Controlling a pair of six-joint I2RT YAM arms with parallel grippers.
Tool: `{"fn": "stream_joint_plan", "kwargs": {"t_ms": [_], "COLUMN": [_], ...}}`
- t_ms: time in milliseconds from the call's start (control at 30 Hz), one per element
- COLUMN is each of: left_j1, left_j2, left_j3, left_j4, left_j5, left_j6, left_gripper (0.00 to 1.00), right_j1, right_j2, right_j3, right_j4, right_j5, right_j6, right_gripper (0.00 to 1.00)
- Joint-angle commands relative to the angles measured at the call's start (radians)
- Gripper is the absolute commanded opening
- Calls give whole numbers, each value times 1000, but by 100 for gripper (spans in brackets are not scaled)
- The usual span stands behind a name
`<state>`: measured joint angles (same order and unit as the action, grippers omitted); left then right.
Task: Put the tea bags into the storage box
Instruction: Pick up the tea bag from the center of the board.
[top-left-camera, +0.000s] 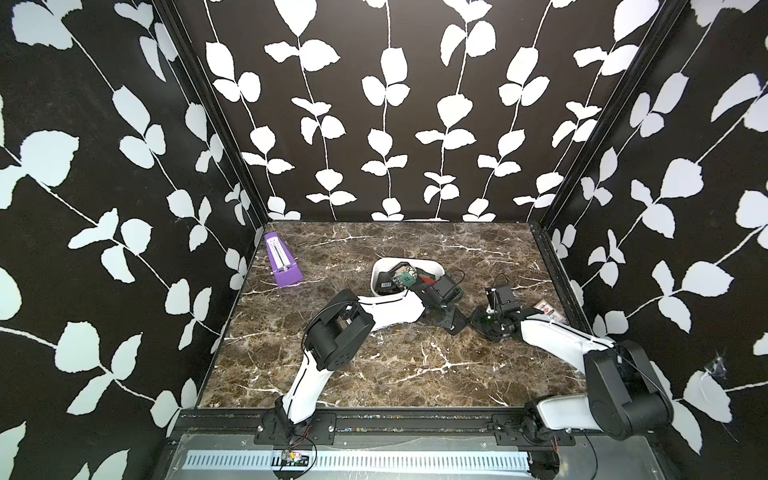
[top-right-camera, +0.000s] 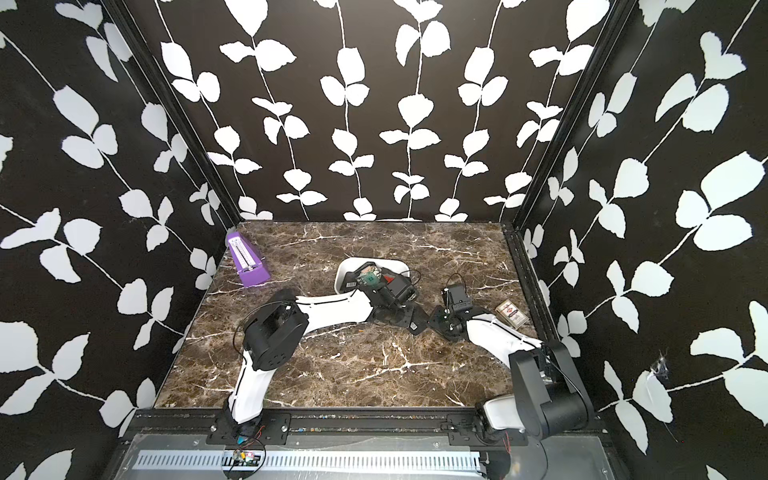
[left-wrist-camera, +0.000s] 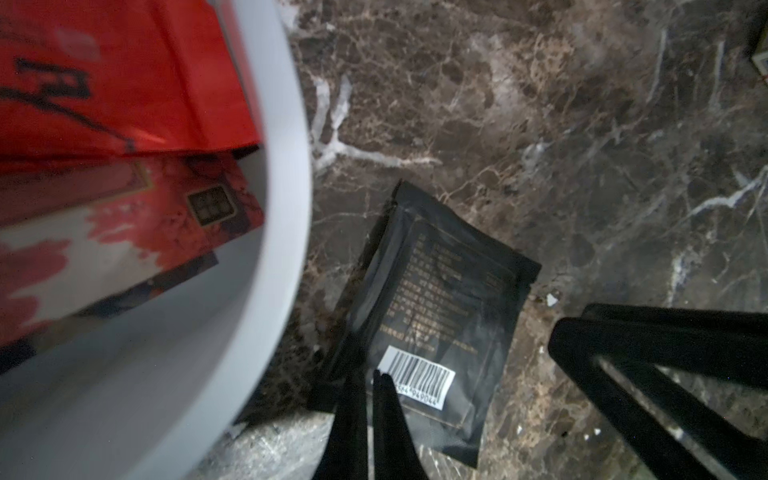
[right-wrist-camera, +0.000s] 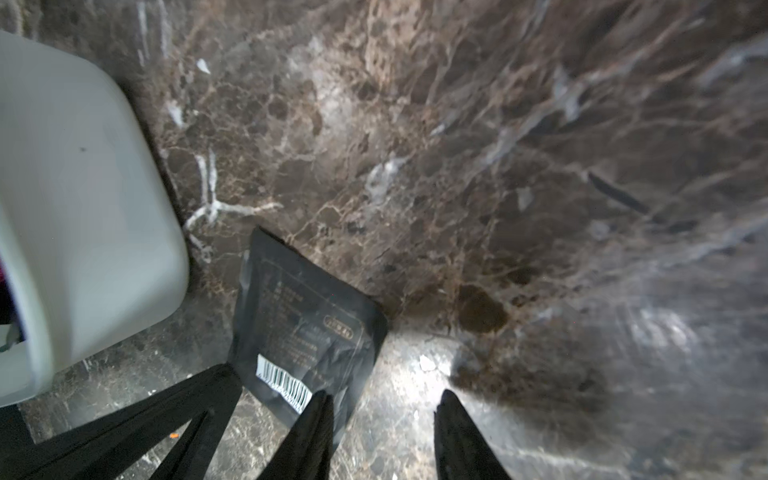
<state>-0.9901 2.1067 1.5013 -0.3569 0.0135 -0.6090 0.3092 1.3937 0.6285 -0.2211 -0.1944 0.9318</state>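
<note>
A black tea bag (left-wrist-camera: 440, 299) with a white barcode label lies flat on the marble just outside the white storage box (left-wrist-camera: 286, 174). My left gripper (left-wrist-camera: 371, 376) is shut, and its tips sit over the bag's edge beside the barcode. My right gripper (right-wrist-camera: 384, 401) is open, with one finger (right-wrist-camera: 318, 415) on the same tea bag (right-wrist-camera: 303, 316) and the other finger on bare marble. Red tea bags (left-wrist-camera: 124, 83) lie inside the box. In both top views the storage box (top-left-camera: 380, 270) (top-right-camera: 345, 270) holds several tea bags (top-left-camera: 405, 277). Both grippers (top-left-camera: 455, 324) (top-left-camera: 478, 322) meet to its right and hide the black bag.
A purple metronome (top-left-camera: 282, 262) (top-right-camera: 247, 262) stands at the back left. A white-and-red card pack (top-left-camera: 548, 311) (top-right-camera: 511, 311) lies by the right wall, behind the right arm. The two grippers are very close together, and the left one (right-wrist-camera: 166, 415) shows in the right wrist view.
</note>
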Motion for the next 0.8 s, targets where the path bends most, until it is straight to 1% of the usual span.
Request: {"fn": "stream_joint_plan", "kwargs": {"t_ms": [0, 233, 567, 667, 767], "left_j1": [1, 1, -1, -1, -1], "left_j2": [4, 10, 19, 20, 21], "left_j3": [-27, -57, -60, -60, -61], "left_j4": [-13, -12, -13, -13, -14], "left_j5": [-9, -5, -7, -8, -7], "left_j6": [12, 10, 8, 9, 9], "left_gripper": [0, 0, 0, 0, 0], "right_j1": [-4, -4, -8, -10, -10], "right_j2": [25, 72, 107, 129, 144], "right_j3": [47, 74, 95, 96, 92], "right_j4": [27, 46, 46, 65, 87], "right_j5": [3, -7, 18, 12, 3], "right_j6": [-8, -14, -29, -28, -25], "right_gripper": [42, 42, 43, 42, 36]}}
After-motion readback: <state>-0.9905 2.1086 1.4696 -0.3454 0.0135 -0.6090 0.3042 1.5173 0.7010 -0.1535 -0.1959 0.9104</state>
